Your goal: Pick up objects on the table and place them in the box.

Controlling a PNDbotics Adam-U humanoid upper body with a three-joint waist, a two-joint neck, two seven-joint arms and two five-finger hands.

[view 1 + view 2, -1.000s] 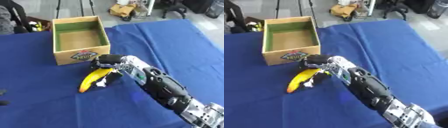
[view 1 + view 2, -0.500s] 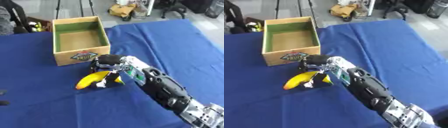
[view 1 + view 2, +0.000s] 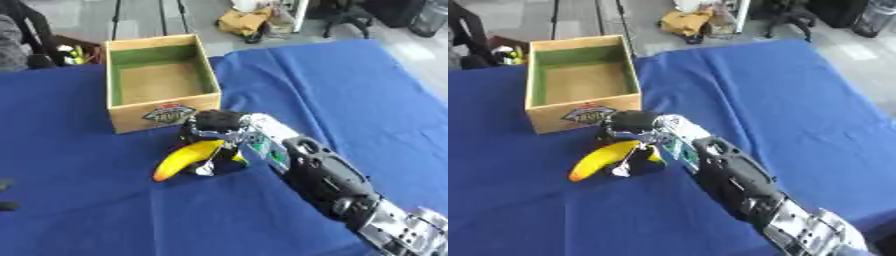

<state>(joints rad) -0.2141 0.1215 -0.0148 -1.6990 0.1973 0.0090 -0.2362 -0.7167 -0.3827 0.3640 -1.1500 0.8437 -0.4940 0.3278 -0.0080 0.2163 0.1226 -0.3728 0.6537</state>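
Note:
A yellow banana (image 3: 184,159) lies slanted on the blue cloth just in front of the wooden box (image 3: 163,111), its free tip pointing down and left. My right hand (image 3: 215,126) comes in from the lower right and is curled over the banana's upper end, close to the box's front wall. The box is open at the top, green inside, and I see nothing in it. A dark bit of my left hand (image 3: 5,205) shows at the left edge.
The blue cloth (image 3: 332,85) covers the whole table. Behind the far edge are a dark chair (image 3: 22,45) at the right, stand legs and a heap of yellow-brown things (image 3: 254,20) on the floor.
The banana has swung in my right hand: its free tip moved left and it now lies flatter. The hand has stayed close to the box front.

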